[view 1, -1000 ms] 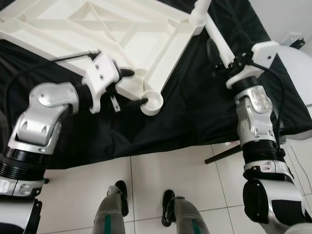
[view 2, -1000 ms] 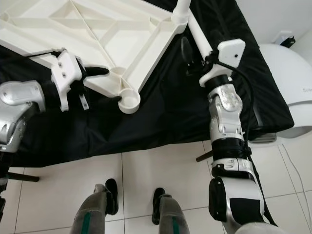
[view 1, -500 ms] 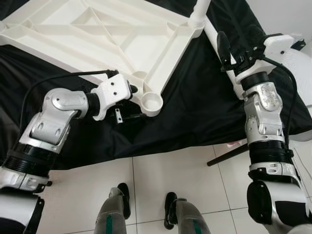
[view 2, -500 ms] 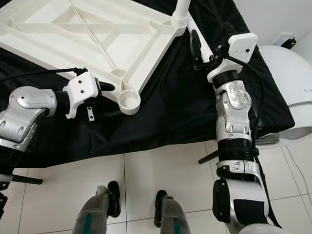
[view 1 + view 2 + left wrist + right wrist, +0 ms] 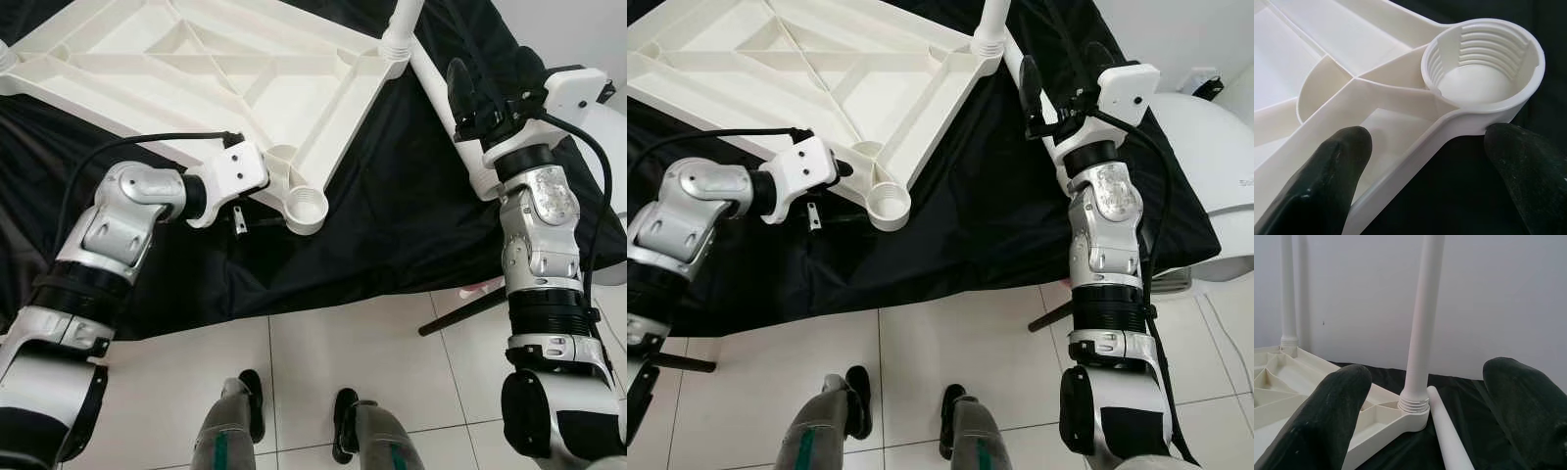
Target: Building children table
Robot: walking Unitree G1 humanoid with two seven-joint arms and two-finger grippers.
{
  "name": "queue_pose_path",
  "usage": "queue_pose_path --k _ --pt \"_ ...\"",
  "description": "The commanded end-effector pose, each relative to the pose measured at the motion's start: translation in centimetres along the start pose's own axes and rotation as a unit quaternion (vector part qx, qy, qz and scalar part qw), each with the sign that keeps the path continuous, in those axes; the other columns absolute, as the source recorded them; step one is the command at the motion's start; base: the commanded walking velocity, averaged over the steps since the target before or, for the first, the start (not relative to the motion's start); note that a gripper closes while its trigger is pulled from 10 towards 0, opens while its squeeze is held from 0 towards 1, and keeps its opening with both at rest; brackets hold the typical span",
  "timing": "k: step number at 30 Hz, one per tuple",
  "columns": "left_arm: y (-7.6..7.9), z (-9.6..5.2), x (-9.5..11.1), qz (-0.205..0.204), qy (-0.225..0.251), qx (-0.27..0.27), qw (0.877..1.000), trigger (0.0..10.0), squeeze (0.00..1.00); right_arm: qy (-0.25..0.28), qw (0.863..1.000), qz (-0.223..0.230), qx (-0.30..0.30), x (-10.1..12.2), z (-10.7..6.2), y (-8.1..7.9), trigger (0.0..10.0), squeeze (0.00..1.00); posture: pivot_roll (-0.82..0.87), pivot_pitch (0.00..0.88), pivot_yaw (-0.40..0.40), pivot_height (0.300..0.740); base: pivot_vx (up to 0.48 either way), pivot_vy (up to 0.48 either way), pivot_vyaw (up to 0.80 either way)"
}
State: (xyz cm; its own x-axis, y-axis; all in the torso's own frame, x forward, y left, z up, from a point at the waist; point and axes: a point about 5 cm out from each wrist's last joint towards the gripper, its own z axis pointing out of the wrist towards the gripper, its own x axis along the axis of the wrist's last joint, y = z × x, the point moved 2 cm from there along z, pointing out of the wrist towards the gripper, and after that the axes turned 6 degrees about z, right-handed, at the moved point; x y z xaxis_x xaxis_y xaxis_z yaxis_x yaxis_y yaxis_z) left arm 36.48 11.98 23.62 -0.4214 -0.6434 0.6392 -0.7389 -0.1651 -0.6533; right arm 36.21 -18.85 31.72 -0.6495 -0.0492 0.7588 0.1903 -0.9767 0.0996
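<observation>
Black cloth (image 5: 392,215) covers the worktop; white floor tiles (image 5: 323,352) lie below its near edge. On the cloth rests the inverted white tabletop (image 5: 196,69), ribs up. I take its near empty threaded socket (image 5: 306,204) as landmark.

Left claw (image 5: 1420,161): fingers apart, straddling the rim just beside the socket, one finger (image 5: 1327,166) over the ribbed inside, the other (image 5: 1528,161) outside over the cloth. Not clamped.

Right claw (image 5: 1420,396): fingers apart, nothing between them, well away from the socket at the tabletop's far right corner, where one leg (image 5: 1420,318) is already screwed upright. A loose leg (image 5: 1447,435) lies on the cloth just beside that corner, directly under the claw.

Judgement: the step is fetching the loose leg for the empty socket. I should close left on the rim first to brace the tabletop, then grip the leg near mid-length so it stays level, and start the thread square.

Versus 1.0 s ago: left claw has slid along the rim toward the socket; right claw has risen and moved further from it.
</observation>
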Motion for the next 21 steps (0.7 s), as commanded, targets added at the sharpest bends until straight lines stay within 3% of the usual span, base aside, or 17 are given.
queue_pose_path --k 1,3,13,14,16,17,21 --pt "-0.7 0.4 -0.9 -0.004 -0.029 0.09 0.996 10.0 0.0 -0.003 1.0 -0.001 -0.005 -0.1 -0.4 0.3 10.0 0.0 -0.01 0.208 -0.015 0.74 0.0 0.0 0.0" --pt "-1.2 1.4 -1.5 -0.008 -0.055 0.1 0.993 10.0 0.0 -0.003 1.0 -0.003 -0.008 0.2 -0.5 0.6 10.0 0.0 -0.01 0.213 -0.015 0.74 0.0 0.0 0.0" --pt "-1.8 2.2 -3.0 -0.01 -0.109 0.104 0.988 10.0 0.0 -0.003 1.0 -0.007 -0.011 0.4 -0.4 0.6 10.0 0.0 -0.01 0.225 -0.005 0.74 0.0 0.0 0.0" --pt "-1.8 2.2 -3.0 -0.01 -0.111 0.102 0.988 2.2 0.0 -0.003 1.0 -0.008 -0.013 0.4 -0.5 0.7 10.0 0.0 -0.01 0.226 -0.002 0.74 0.0 0.0 0.0" --pt "-1.9 2.2 -3.1 -0.01 -0.111 0.101 0.989 2.2 0.0 -0.004 1.0 -0.008 -0.015 0.4 -0.5 0.7 10.0 0.0 -0.01 0.226 -0.002 0.74 0.0 0.0 0.0" --pt "-1.9 2.1 -3.1 -0.011 -0.112 0.1 0.989 0.0 0.0 -0.004 1.0 -0.009 -0.017 0.4 -0.6 0.8 10.0 0.0 -0.01 0.23 0.002 0.74 0.0 0.0 0.0" --pt "-2.0 2.1 -3.2 -0.007 -0.113 0.095 0.989 0.0 0.0 -0.006 1.0 -0.012 -0.018 0.5 -0.7 0.8 10.0 0.0 -0.01 0.233 0.004 0.74 0.0 0.0 0.0"
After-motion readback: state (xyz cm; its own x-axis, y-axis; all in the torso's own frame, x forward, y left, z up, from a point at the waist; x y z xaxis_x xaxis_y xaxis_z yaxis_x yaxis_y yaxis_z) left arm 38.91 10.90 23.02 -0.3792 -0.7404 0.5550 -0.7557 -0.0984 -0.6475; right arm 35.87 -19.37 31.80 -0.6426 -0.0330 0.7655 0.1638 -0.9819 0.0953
